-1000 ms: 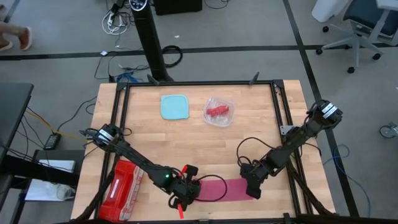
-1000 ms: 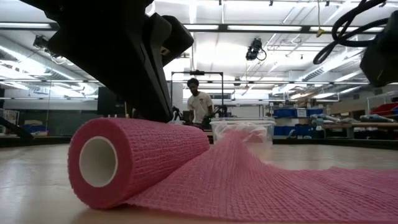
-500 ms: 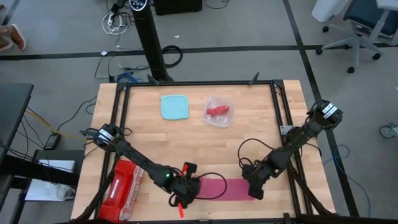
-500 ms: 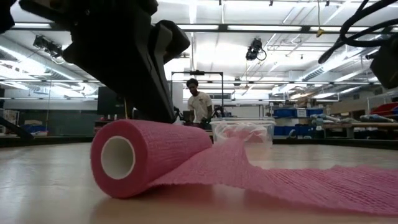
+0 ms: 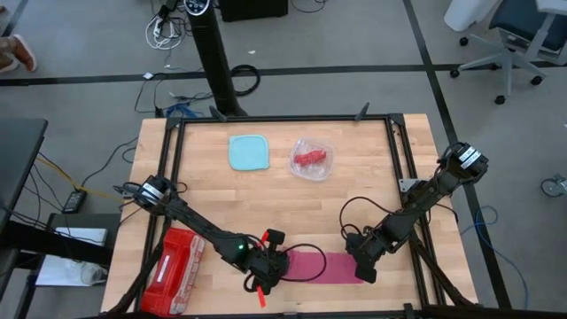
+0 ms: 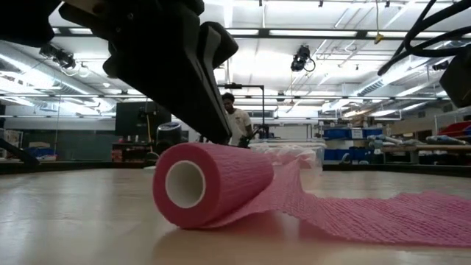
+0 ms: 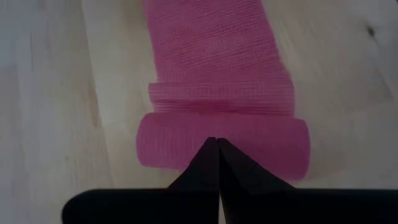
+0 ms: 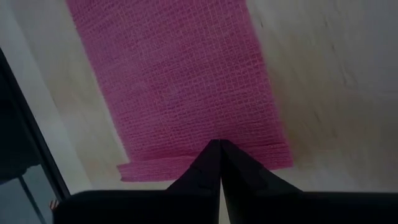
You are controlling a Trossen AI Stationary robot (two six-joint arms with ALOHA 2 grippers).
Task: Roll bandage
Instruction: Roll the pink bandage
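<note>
From the high view I see the bandage (image 5: 321, 266) lying flat near the front edge of the wooden table (image 5: 266, 199), between my two arms. The left gripper (image 5: 273, 266) sits on its rolled end, and the right gripper (image 5: 363, 268) presses on the other, flat end. A red case (image 5: 173, 270) lies at the front left corner; a light blue lid (image 5: 249, 151) and a clear container (image 5: 313, 158) with something red inside are toward the back.

In the low view the roll (image 6: 210, 184) stands on the table with its hollow core facing the camera, and the loose pink strip runs away to the right. The dark left arm comes down on the roll from above. Far behind, a person (image 6: 234, 121) stands in the room.

In the left wrist view the fingers (image 7: 205, 168) are closed together, with their tip resting on the roll.

In the right wrist view the fingers (image 8: 208, 163) are also closed, with their tip near the flat end of the strip.
</note>
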